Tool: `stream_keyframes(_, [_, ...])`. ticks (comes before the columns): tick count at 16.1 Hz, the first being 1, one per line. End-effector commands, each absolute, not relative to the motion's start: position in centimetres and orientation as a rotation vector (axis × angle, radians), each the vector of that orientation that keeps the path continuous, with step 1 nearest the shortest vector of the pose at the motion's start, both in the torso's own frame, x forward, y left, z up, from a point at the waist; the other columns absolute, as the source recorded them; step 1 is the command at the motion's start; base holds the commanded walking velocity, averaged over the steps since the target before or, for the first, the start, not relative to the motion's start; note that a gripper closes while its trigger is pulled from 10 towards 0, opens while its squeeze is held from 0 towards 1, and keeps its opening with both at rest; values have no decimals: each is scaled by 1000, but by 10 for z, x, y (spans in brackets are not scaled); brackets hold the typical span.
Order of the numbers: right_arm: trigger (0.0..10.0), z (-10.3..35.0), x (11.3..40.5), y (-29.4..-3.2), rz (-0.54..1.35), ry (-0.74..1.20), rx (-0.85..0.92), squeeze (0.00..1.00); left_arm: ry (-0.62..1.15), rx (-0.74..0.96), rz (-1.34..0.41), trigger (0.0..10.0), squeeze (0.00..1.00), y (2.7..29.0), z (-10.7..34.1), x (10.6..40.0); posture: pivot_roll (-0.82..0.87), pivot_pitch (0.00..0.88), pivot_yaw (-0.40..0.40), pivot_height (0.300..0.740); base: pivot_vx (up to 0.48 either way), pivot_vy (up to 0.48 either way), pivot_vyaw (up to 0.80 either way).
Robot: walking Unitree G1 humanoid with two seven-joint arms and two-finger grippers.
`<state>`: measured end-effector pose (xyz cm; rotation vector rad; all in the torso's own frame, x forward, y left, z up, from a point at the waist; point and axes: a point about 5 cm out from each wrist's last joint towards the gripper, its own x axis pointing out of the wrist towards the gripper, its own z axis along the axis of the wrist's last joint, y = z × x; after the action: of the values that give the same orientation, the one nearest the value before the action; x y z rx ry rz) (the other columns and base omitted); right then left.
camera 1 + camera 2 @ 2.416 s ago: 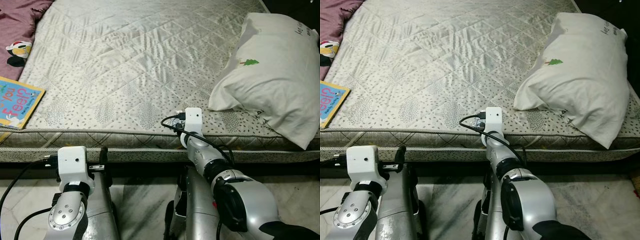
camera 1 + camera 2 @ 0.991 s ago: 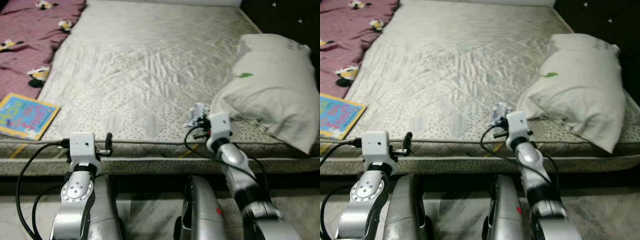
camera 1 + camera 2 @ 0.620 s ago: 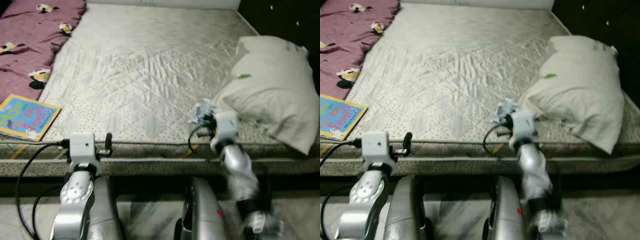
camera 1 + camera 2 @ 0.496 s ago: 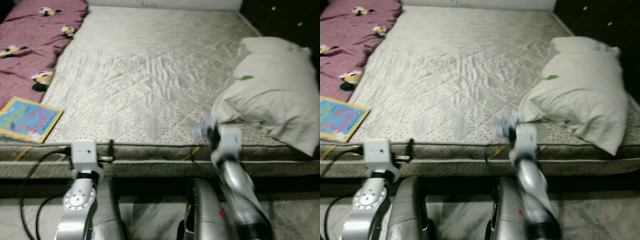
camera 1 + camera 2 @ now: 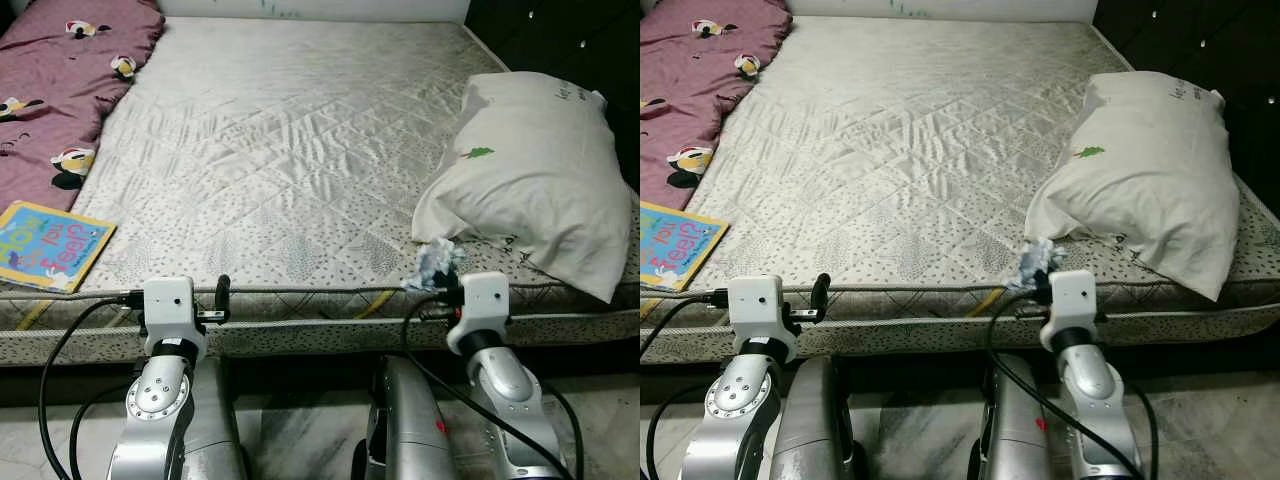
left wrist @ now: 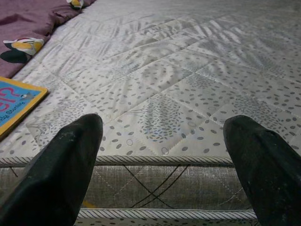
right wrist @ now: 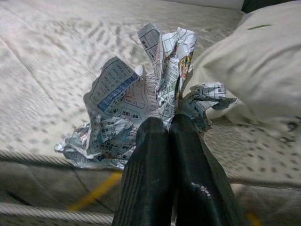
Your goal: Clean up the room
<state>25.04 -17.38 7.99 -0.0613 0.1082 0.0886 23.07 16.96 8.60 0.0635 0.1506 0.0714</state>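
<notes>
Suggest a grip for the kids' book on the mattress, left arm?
Take the picture book by its near edge, which lies just short of the mattress border. It lies flat, so slide the open left gripper in level from the robot's side, one finger under.

Quilted mattress (image 5: 290, 150) with white pillow (image 5: 535, 170), colourful book (image 5: 48, 245) and maroon blanket (image 5: 55, 80) on top.

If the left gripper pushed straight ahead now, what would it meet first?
Probably the mattress top just past its near edge: the left gripper points low across it, fingers open. Depth is unclear.
</notes>
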Motion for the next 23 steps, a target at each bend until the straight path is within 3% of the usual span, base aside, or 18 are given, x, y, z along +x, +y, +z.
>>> stream_keyframes(1, [10000,87,251,-170,83,94,-21,0,137,58,67,10000,0,171,89,232,-4,0,-41,526,0,0,0])
stream_keyframes(5, [10000,99,262,-157,54,53,34,0,168,16,79,10000,0,172,84,227,-3,0,-9,561,0,0,0])
stream_keyframes(23, [10000,109,284,-174,-57,56,-25,0,146,40,60,10000,0,163,86,238,-11,0,-39,682,0,0,0])
